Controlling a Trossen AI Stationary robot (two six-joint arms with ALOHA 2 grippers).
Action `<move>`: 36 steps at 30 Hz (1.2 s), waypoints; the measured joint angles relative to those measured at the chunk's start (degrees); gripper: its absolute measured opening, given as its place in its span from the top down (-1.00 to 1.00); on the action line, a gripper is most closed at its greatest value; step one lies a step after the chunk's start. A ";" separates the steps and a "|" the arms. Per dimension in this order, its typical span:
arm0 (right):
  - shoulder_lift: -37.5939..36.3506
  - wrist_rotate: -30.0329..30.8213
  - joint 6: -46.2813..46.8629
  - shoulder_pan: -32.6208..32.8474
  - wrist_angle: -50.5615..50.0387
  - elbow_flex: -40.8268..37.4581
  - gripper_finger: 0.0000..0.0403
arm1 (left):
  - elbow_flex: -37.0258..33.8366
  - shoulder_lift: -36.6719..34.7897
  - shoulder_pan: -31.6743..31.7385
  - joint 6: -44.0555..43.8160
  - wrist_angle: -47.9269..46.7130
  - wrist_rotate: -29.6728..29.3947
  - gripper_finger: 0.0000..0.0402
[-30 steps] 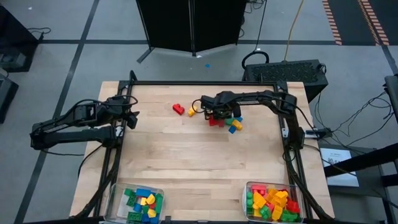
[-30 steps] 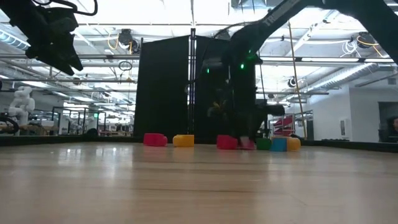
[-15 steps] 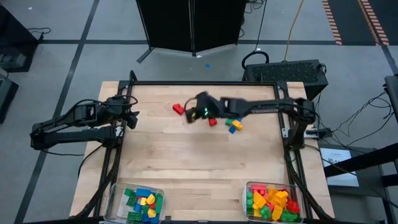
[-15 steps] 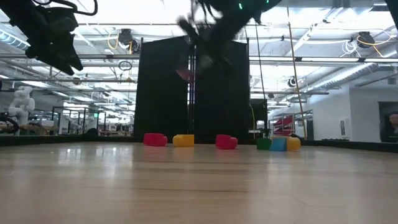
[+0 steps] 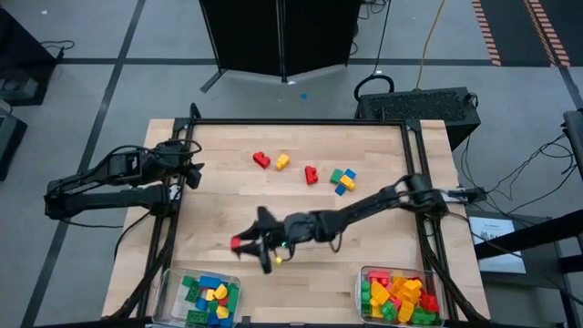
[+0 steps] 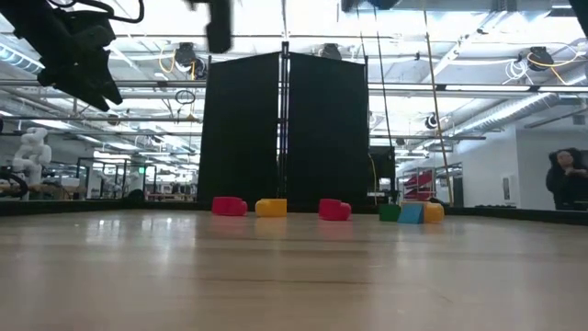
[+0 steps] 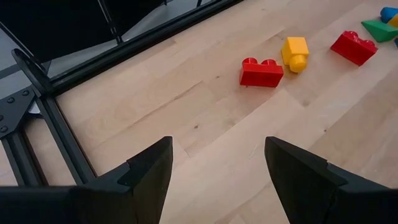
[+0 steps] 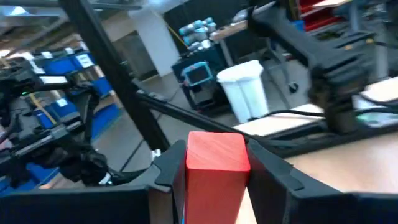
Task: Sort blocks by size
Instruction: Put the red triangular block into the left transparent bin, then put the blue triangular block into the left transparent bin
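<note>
My right gripper (image 5: 244, 243) reaches out high over the near middle of the table, shut on a red block (image 5: 236, 243) that fills the gap between its fingers in the right wrist view (image 8: 217, 165). Loose blocks lie flat on the far half: a red one (image 5: 261, 160), a yellow one (image 5: 282, 161), another red one (image 5: 311, 175), and a green, blue and yellow cluster (image 5: 342, 179). My left gripper (image 5: 193, 169) hangs open above the table's left edge, with nothing between its fingers (image 7: 149, 177). My right gripper pinches the red block by two opposite sides (image 8: 193, 168) between its two fingers. The fingers lie about level and point toward the table's left edge. The block is lifted clear of the table.
Two clear bins holding several blocks stand at the near edge, one at the left (image 5: 208, 299) and one at the right (image 5: 398, 296). A black frame rail (image 5: 301, 122) runs along the far edge. Bare wood lies between the loose blocks and the bins.
My right gripper has risen from the block cluster at the far side and swung toward the table's near edge and left, tipping from pointing down to level and rolling. It carries the red block, now lifted clear. The other blocks have stayed in place.
</note>
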 joint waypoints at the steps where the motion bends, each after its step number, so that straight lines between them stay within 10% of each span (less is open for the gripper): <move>1: 1.73 -0.20 0.01 0.50 0.14 1.98 0.43 | 0.00 0.00 -0.01 0.00 0.02 0.00 -0.27; 14: 28.78 -16.08 -2.09 2.22 -28.22 48.46 0.43 | 0.00 0.00 0.00 0.00 0.00 0.02 -0.27; 23: 28.97 -15.90 4.51 2.55 -41.13 45.05 0.42 | 0.02 0.24 -0.03 0.02 -0.04 0.32 -0.27; 31: 28.86 -15.71 4.40 2.30 -37.55 45.11 -0.40 | 0.02 0.26 -0.03 0.04 -0.03 0.46 -0.27; 36: 27.36 -16.47 4.28 0.48 -39.30 47.71 -0.50 | 0.02 0.26 -0.03 0.07 -0.04 0.48 -0.27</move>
